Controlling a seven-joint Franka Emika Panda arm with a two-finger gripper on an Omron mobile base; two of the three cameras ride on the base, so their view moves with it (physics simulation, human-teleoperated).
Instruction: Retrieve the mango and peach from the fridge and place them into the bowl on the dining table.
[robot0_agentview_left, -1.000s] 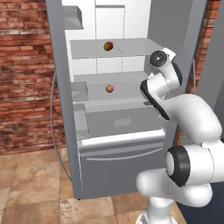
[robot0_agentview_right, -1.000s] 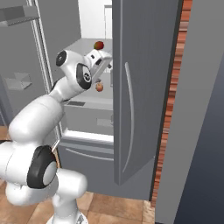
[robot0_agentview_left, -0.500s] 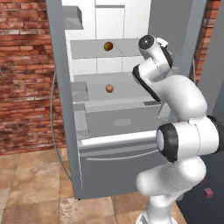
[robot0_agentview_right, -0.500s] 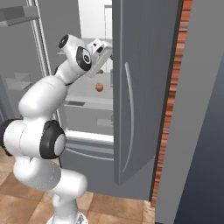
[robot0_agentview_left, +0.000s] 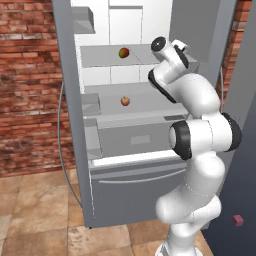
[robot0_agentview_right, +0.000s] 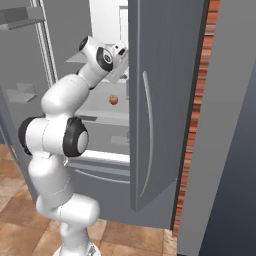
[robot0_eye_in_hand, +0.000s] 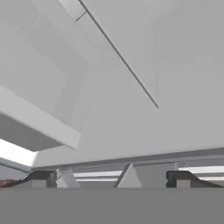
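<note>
The fridge (robot0_agentview_left: 135, 190) stands with its left door swung open, showing white shelves. On the upper shelf lies the mango (robot0_agentview_left: 124, 52), yellow-green with a red blush. One shelf below sits the round orange-pink peach (robot0_agentview_left: 125, 101), also seen past the arm (robot0_agentview_right: 114, 100). My gripper (robot0_agentview_left: 179, 48) is raised to the height of the upper shelf, right of the mango and apart from it. In the hand view the gripper (robot0_eye_in_hand: 111, 178) is open, its dark fingertips (robot0_eye_in_hand: 41, 177) wide apart with nothing between them, facing white fridge wall. The bowl and dining table are out of view.
The fridge's right door (robot0_agentview_right: 160, 100) stands open close beside my arm. The left door (robot0_agentview_left: 67, 100) juts toward me with bins on its inside. A brick wall (robot0_agentview_left: 25, 75) lies to the left, and a small pink block (robot0_agentview_left: 237, 220) sits low on the right.
My arm has risen and stretched upward: the hand went from the peach's shelf level up to the upper shelf. The jaws stayed wide. Neither fruit moved.
</note>
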